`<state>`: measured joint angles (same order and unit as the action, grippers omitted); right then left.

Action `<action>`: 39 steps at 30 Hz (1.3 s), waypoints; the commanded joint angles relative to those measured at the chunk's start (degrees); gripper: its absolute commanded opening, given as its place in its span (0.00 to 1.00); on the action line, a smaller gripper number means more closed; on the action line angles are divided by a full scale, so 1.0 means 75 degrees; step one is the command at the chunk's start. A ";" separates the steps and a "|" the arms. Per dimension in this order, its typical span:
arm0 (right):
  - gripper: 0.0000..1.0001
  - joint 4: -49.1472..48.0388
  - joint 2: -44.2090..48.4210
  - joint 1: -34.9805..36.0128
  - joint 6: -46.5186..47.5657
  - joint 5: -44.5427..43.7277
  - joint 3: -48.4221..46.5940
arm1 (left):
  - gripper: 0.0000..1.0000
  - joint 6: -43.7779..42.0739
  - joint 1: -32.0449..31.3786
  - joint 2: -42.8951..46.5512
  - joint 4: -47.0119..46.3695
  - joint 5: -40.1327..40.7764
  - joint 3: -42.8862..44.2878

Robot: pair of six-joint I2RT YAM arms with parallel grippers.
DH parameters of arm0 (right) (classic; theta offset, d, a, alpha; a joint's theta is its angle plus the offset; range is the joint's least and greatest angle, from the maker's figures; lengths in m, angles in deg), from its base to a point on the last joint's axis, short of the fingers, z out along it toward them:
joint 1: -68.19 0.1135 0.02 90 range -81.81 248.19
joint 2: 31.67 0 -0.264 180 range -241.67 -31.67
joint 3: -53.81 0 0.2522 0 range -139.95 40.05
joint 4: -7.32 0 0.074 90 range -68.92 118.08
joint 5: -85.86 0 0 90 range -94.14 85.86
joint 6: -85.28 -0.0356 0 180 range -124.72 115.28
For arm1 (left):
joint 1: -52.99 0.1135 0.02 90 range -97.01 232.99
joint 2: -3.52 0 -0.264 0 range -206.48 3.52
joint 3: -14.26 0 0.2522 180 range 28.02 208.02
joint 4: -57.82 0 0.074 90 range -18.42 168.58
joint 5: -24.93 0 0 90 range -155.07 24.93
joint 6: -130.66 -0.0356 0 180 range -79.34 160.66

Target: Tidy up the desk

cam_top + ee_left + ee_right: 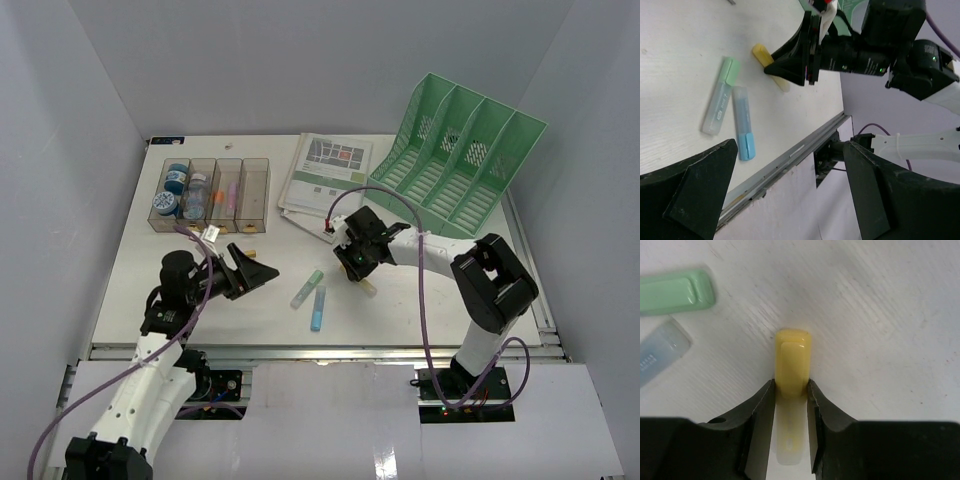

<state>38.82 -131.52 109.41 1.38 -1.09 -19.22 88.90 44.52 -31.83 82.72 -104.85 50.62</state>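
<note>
The white desk (170, 300) holds three highlighters near its front middle. My right gripper (357, 268) is down on the desk and shut on the yellow highlighter (791, 360), its jaws gripping both sides just behind the cap (791, 387). The yellow highlighter also shows in the left wrist view (760, 51). The green highlighter (307, 289) and the blue highlighter (318, 308) lie side by side just left of it. My left gripper (258, 268) hovers left of them, open and empty, its fingers wide apart in the left wrist view (790, 145).
A clear smoky four-compartment tray (256, 190) with small bottles stands at the back left. Printed papers (325, 170) lie at the back middle. A green four-slot file rack (455, 155) stands at the back right. A metal rail (320, 349) runs along the front edge.
</note>
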 commanded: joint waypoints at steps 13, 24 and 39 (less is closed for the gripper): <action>0.08 0.0037 0.2579 -0.2436 0.1987 0.5219 0.1105 | 0.96 0.2262 -0.3874 -0.4929 -0.5129 0.3395 0.1168; 0.08 -0.0292 0.3155 -0.3222 0.1858 0.6346 0.1467 | 0.87 0.2285 -0.4838 -0.7490 -0.5691 0.3991 0.3426; 0.08 -0.0420 0.3492 -0.3420 0.1729 0.6298 0.1515 | 0.68 0.2228 -0.5479 -0.8102 -0.5282 0.4380 0.4084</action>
<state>37.56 -107.19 84.38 14.82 44.48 -8.43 105.78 4.39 -91.25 43.04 -73.37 77.89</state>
